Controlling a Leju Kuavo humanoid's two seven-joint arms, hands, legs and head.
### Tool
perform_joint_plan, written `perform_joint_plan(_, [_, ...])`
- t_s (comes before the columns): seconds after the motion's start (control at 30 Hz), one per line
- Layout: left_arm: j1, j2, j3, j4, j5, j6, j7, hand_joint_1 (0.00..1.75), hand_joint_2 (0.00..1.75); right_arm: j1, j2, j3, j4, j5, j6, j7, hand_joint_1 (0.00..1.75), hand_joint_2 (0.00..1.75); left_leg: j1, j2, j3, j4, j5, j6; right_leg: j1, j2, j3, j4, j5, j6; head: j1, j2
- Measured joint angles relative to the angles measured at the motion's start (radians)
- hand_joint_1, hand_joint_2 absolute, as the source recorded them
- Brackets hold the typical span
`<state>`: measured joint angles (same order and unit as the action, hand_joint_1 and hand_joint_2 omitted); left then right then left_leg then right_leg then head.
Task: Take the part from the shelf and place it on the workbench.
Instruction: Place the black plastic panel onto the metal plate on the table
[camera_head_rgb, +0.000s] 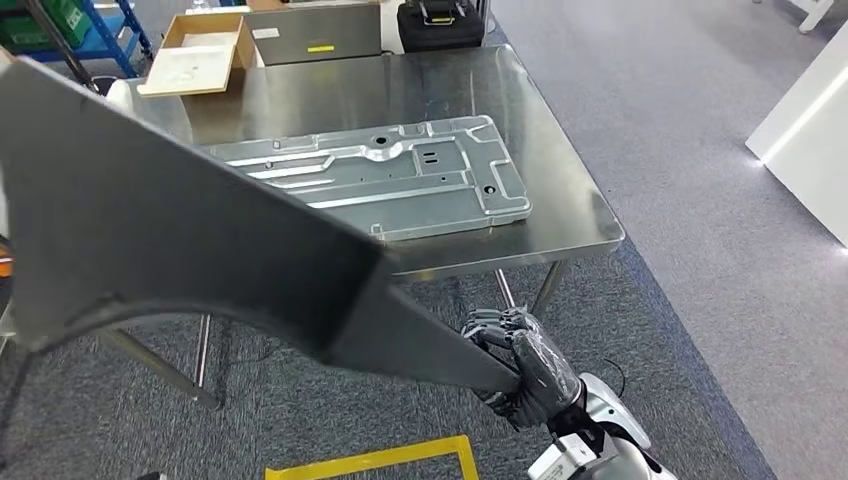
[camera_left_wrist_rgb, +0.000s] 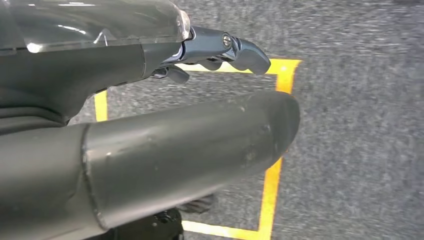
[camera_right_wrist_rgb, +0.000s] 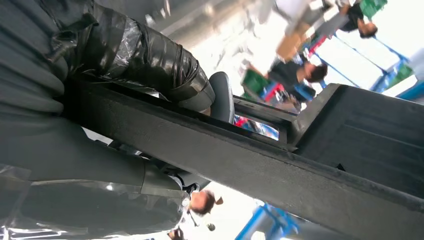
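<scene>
- One dark grey part (camera_head_rgb: 190, 240), broad at one end and narrowing to an arm, is held in the air in front of the workbench (camera_head_rgb: 560, 190), tilted across the head view.
- Right hand (camera_head_rgb: 525, 365): fingers wrapped around the narrow end of the part; in the right wrist view the thumb (camera_right_wrist_rgb: 150, 60) lies over the part's bar.
- Left hand (camera_left_wrist_rgb: 215, 50): fingers slightly curled over grey carpet (camera_left_wrist_rgb: 360, 125), nothing between them; whether it touches the part cannot be told.
- Workbench: a stamped metal panel (camera_head_rgb: 400, 175) lies flat on it; a cardboard box (camera_head_rgb: 200, 50) sits at the far edge.
- Floor: yellow tape (camera_head_rgb: 380, 458) marks a square.
</scene>
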<state>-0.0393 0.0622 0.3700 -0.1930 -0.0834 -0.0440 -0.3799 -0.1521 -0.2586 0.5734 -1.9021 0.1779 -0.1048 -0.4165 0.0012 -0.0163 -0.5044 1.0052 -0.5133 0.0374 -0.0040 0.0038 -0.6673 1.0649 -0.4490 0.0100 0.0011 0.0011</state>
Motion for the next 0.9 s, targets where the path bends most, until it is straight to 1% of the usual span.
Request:
perform_joint_plan(0.03, [-0.001,-0.002,0.0,0.0,0.0,0.0,0.0,0.0,0.0,0.001,-0.002,-0.01,-0.006,-0.003,-0.001,-0.003,1.75,1.75,-0.001,-0.001,0.006,0.002,-0.006,-0.006,0.003,0.001,0.001,-0.026,0.036,-0.008,0.0,0.0])
perform_joint_plan(0.07, [-0.002,-0.003,0.001,0.0,0.0,0.0,-0.001,0.0,0.0,0.001,-0.003,-0.018,-0.013,-0.004,-0.002,-0.005,1.75,1.75,-0.003,-0.002,0.012,0.005,-0.006,-0.013,0.004,0.002,0.005,-0.035,0.042,-0.015,0.0,0.0])
perform_joint_plan(0.1, [-0.003,-0.003,0.001,0.0,-0.001,0.0,-0.002,0.0,0.0,0.001,-0.005,-0.026,-0.019,-0.006,-0.003,-0.006,1.75,1.75,-0.003,-0.002,0.013,0.01,-0.003,-0.019,0.002,0.003,0.015,-0.042,0.04,-0.022,0.0,0.0])
perform_joint_plan(0.13, [-0.003,-0.004,0.001,0.0,-0.001,0.0,-0.002,0.0,0.0,0.001,-0.006,-0.032,-0.024,-0.006,-0.003,-0.007,1.75,1.75,-0.002,-0.001,0.01,0.03,0.004,-0.024,0.0,0.002,0.029,-0.051,0.04,-0.03,0.0,0.0])
perform_joint_plan(0.17, [-0.004,-0.004,0.001,0.0,-0.001,-0.001,-0.002,0.0,0.0,0.0,-0.007,-0.036,-0.027,-0.007,-0.004,-0.007,1.75,1.75,-0.001,0.001,-0.007,0.065,0.01,-0.028,-0.002,0.002,0.044,-0.057,0.037,-0.036,-0.001,0.0])
perform_joint_plan(0.2, [-0.006,-0.004,0.001,0.0,-0.001,-0.001,-0.002,0.0,0.0,0.0,-0.007,-0.038,-0.03,-0.007,-0.004,-0.008,1.75,1.75,0.001,0.004,-0.035,0.115,0.007,-0.033,-0.004,0.002,0.058,-0.062,0.034,-0.039,0.0,0.0])
perform_joint_plan(0.23, [-0.007,-0.005,0.001,0.0,-0.002,-0.002,-0.002,0.0,0.0,0.0,-0.008,-0.04,-0.032,-0.007,-0.004,-0.008,1.75,1.75,0.004,0.006,-0.072,0.174,-0.008,-0.039,-0.005,0.001,0.068,-0.065,0.026,-0.042,0.0,0.0])
perform_joint_plan(0.27, [-0.007,-0.005,0.001,0.0,-0.002,-0.002,-0.002,0.0,0.0,0.001,-0.008,-0.041,-0.033,-0.007,-0.004,-0.008,1.75,1.75,0.007,0.007,-0.112,0.226,-0.039,-0.044,-0.005,0.001,0.077,-0.065,0.017,-0.043,0.0,0.0])
perform_joint_plan(0.3, [-0.006,-0.005,0.001,0.0,-0.002,-0.002,-0.002,0.0,0.0,0.002,-0.008,-0.042,-0.034,-0.006,-0.004,-0.008,1.75,1.75,0.01,0.008,-0.147,0.262,-0.075,-0.048,-0.006,0.002,0.087,-0.065,0.006,-0.042,0.0,0.0])
perform_joint_plan(0.33, [-0.004,-0.005,0.001,0.0,-0.002,-0.002,-0.002,0.0,0.0,0.003,-0.008,-0.042,-0.034,-0.005,-0.003,-0.007,1.75,1.75,0.012,0.009,-0.169,0.273,-0.104,-0.051,-0.007,0.002,0.099,-0.064,-0.005,-0.04,0.0,0.0])
perform_joint_plan(0.37, [-0.003,-0.004,0.001,0.0,-0.002,-0.002,-0.003,0.0,0.0,0.003,-0.009,-0.043,-0.034,-0.001,-0.002,-0.007,1.75,1.75,0.015,0.01,-0.178,0.255,-0.109,-0.053,-0.009,0.003,0.113,-0.063,-0.016,-0.037,0.0,0.0])
perform_joint_plan(0.4, [-0.002,-0.004,0.001,0.0,-0.003,-0.002,-0.003,0.0,0.0,0.003,-0.009,-0.044,-0.034,0.006,0.001,-0.007,1.75,1.75,0.018,0.011,-0.174,0.21,-0.085,-0.055,-0.011,0.004,0.128,-0.061,-0.028,-0.033,0.0,0.0])
perform_joint_plan(0.47, [-0.001,-0.005,0.001,0.0,-0.007,-0.004,-0.004,0.0,0.0,-0.003,-0.01,-0.045,-0.033,0.029,0.009,-0.001,1.75,1.75,0.022,0.015,-0.155,0.089,0.028,-0.055,-0.014,0.005,0.152,-0.053,-0.052,-0.022,0.0,0.0])
perform_joint_plan(0.5, [-0.002,-0.005,0.001,0.0,-0.009,-0.005,-0.004,0.0,0.0,-0.009,-0.01,-0.046,-0.032,0.042,0.014,0.004,1.75,1.75,0.021,0.018,-0.149,0.048,0.075,-0.052,-0.014,0.006,0.156,-0.049,-0.063,-0.015,0.0,0.0])
perform_joint_plan(0.53, [-0.003,-0.006,0.001,0.0,-0.01,-0.006,-0.004,0.0,0.0,-0.015,-0.011,-0.045,-0.031,0.056,0.018,0.011,1.75,1.75,0.019,0.02,-0.149,0.027,0.107,-0.046,-0.012,0.006,0.156,-0.047,-0.071,-0.008,0.0,0.0])
perform_joint_plan(0.57, [-0.005,-0.007,0.002,0.0,-0.011,-0.006,-0.003,0.0,0.0,-0.022,-0.012,-0.044,-0.03,0.067,0.021,0.017,1.75,1.75,0.016,0.02,-0.151,0.026,0.112,-0.038,-0.012,0.007,0.156,-0.047,-0.076,-0.002,0.0,0.0])
perform_joint_plan(0.63, [-0.009,-0.007,0.002,0.0,-0.012,-0.007,-0.003,0.0,0.0,-0.034,-0.012,-0.043,-0.028,0.082,0.023,0.026,1.75,1.75,0.016,0.017,-0.148,0.024,0.112,-0.024,-0.013,0.006,0.158,-0.049,-0.086,0.011,0.0,0.0])
perform_joint_plan(0.67, [-0.01,-0.008,0.002,0.0,-0.013,-0.007,-0.003,0.0,0.0,-0.04,-0.013,-0.042,-0.027,0.084,0.023,0.028,1.75,1.75,0.017,0.016,-0.144,0.021,0.11,-0.017,-0.014,0.004,0.154,-0.034,-0.099,0.015,0.0,0.0])
perform_joint_plan(0.7, [-0.012,-0.008,0.002,0.0,-0.013,-0.007,-0.003,0.0,0.0,-0.046,-0.013,-0.042,-0.027,0.084,0.022,0.029,1.75,1.75,0.018,0.016,-0.139,0.018,0.107,-0.011,-0.015,0.003,0.138,0.002,-0.119,0.019,0.0,0.0])
perform_joint_plan(0.73, [-0.014,-0.008,0.002,0.0,-0.013,-0.007,-0.003,0.0,0.0,-0.051,-0.014,-0.042,-0.026,0.084,0.022,0.029,1.75,1.75,0.018,0.016,-0.134,0.016,0.103,-0.005,-0.016,0.002,0.108,0.06,-0.146,0.021,0.0,0.0])
perform_joint_plan(0.77, [-0.015,-0.008,0.002,0.0,-0.013,-0.007,-0.003,0.0,0.0,-0.054,-0.014,-0.042,-0.025,0.085,0.022,0.029,1.75,1.75,0.016,0.016,-0.13,0.016,0.098,0.0,-0.016,0.001,0.066,0.133,-0.174,0.023,0.0,0.0])
perform_joint_plan(0.8, [-0.015,-0.008,0.002,0.0,-0.013,-0.007,-0.003,0.0,0.0,-0.055,-0.014,-0.042,-0.023,0.085,0.022,0.029,1.75,1.75,0.013,0.015,-0.126,0.016,0.093,0.004,-0.016,0.001,0.023,0.199,-0.192,0.024,0.0,0.0])
perform_joint_plan(0.83, [-0.015,-0.008,0.002,0.0,-0.013,-0.007,-0.003,0.0,0.0,-0.055,-0.014,-0.041,-0.02,0.086,0.022,0.03,1.75,1.75,0.01,0.014,-0.12,0.016,0.088,0.006,-0.016,0.001,-0.008,0.24,-0.191,0.023,0.0,0.0])
perform_joint_plan(0.87, [-0.015,-0.008,0.002,0.0,-0.014,-0.007,-0.003,0.0,0.0,-0.055,-0.015,-0.041,-0.018,0.092,0.021,0.032,1.75,1.75,0.007,0.012,-0.112,0.016,0.082,0.006,-0.014,0.001,-0.022,0.241,-0.168,0.019,0.0,0.0])
perform_joint_plan(0.9, [-0.015,-0.008,0.002,0.0,-0.015,-0.008,-0.003,0.0,0.0,-0.057,-0.015,-0.04,-0.016,0.104,0.02,0.036,1.75,1.75,0.004,0.01,-0.103,0.016,0.076,0.007,-0.012,0.001,-0.015,0.203,-0.127,0.013,0.0,0.0])
